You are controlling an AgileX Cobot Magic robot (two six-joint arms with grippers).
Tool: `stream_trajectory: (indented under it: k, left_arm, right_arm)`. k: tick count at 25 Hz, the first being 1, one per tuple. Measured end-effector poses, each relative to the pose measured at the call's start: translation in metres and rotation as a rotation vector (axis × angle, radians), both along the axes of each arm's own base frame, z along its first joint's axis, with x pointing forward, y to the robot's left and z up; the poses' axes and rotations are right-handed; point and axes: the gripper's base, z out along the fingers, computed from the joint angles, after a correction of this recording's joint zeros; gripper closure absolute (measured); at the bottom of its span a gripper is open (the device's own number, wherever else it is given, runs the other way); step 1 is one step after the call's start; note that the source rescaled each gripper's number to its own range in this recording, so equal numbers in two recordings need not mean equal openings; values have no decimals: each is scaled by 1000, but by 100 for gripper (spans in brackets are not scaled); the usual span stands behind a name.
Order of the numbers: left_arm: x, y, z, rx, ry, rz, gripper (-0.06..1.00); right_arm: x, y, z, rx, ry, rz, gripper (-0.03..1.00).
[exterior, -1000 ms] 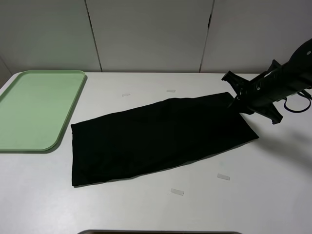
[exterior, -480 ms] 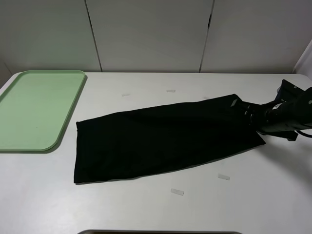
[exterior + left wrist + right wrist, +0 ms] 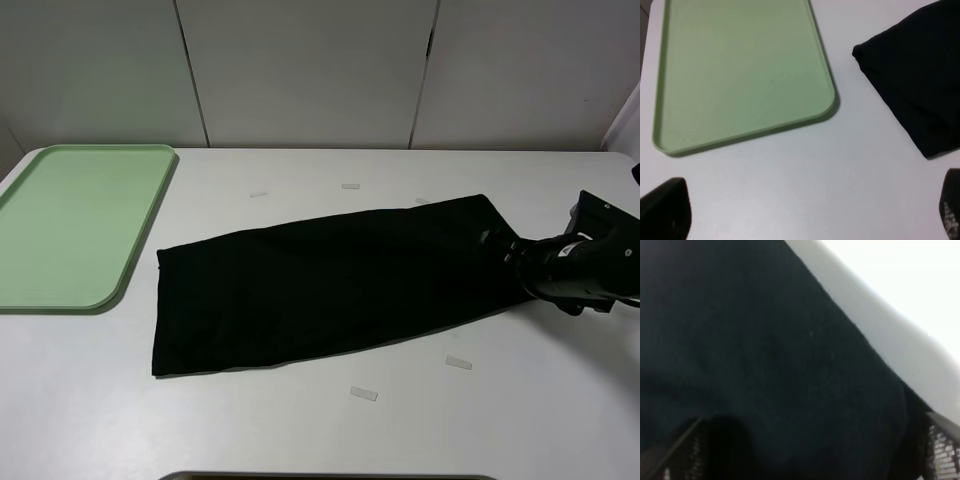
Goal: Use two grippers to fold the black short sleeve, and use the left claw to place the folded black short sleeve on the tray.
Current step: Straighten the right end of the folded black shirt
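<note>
The black short sleeve lies flat on the white table as a long folded strip, slanting from near left to far right. My right gripper sits low at the strip's right end. In the right wrist view its fingers stand wide apart, open, with the cloth spread beneath them. The pale green tray rests empty at the far left. The left arm is out of the high view. In its wrist view the left gripper is open above bare table, near a corner of the tray and the shirt's left end.
Small white paper scraps lie on the table, one in front of the shirt, another to its right, and two behind it. White wall panels close off the back. A dark edge shows at the table's front.
The right gripper came down from a raised pose and moved right, drawing the shirt's right end outward and flat. Its fingers have since spread. The shirt shifted slightly right.
</note>
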Motion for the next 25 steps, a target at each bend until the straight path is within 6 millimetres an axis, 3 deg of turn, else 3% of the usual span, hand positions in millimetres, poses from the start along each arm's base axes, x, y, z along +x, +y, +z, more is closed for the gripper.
stream_trajectory:
  k: [6,11,15,22,25]
  left_arm:
    - [0,0,0,0,0,0,-6]
    - [0,0,0,0,0,0,-6]
    - [0,0,0,0,0,0,-6]
    - [0,0,0,0,0,0,-6]
    - [0,0,0,0,0,0,-6]
  right_arm:
    - [1,4,23,-11,-86,82,4]
    - [-1,6,65,-74,-207,204,4]
    - [4,0,94,-171,-170,316,4]
    - [32,-39,132,-331,17,398,4]
    - [52,-54,135,-320,93,405,4]
